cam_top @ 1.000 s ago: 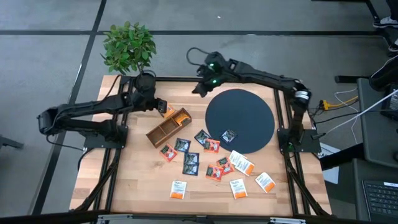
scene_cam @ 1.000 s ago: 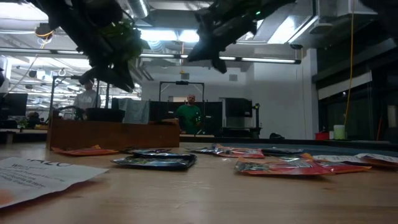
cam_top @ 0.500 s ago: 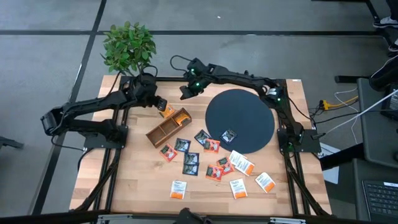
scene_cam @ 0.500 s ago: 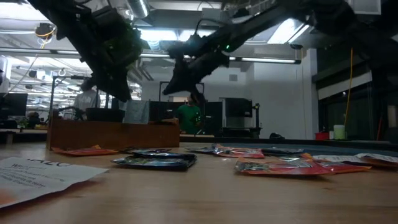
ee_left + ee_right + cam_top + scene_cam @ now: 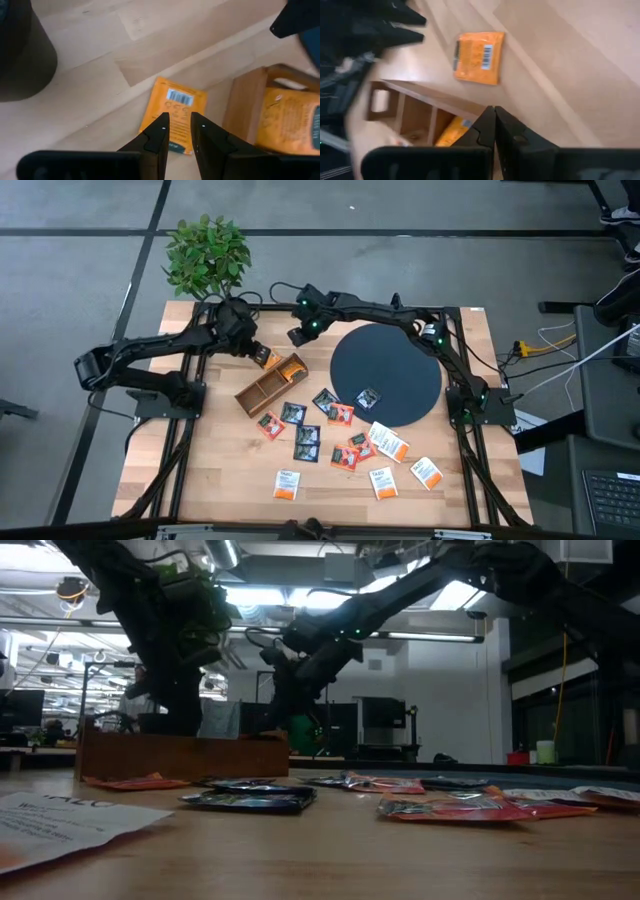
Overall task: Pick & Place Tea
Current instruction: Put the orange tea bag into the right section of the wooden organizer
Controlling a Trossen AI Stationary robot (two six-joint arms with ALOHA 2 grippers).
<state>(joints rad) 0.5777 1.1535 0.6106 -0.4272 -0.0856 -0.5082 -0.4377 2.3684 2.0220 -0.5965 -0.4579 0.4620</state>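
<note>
I see my left end effector (image 5: 178, 125), fingers slightly apart, above an orange sachet (image 5: 174, 112) near the tabletop's far edge, while my right end effector (image 5: 494, 117) is closed, empty.

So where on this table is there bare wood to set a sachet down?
Bare wood lies along the left edge of the table, beside the wooden box, and at the far right corner past the dark disc. The sachets crowd the middle and near right.

Grey floor (image 5: 80, 240), bright ceiling lights (image 5: 270, 598)
</note>
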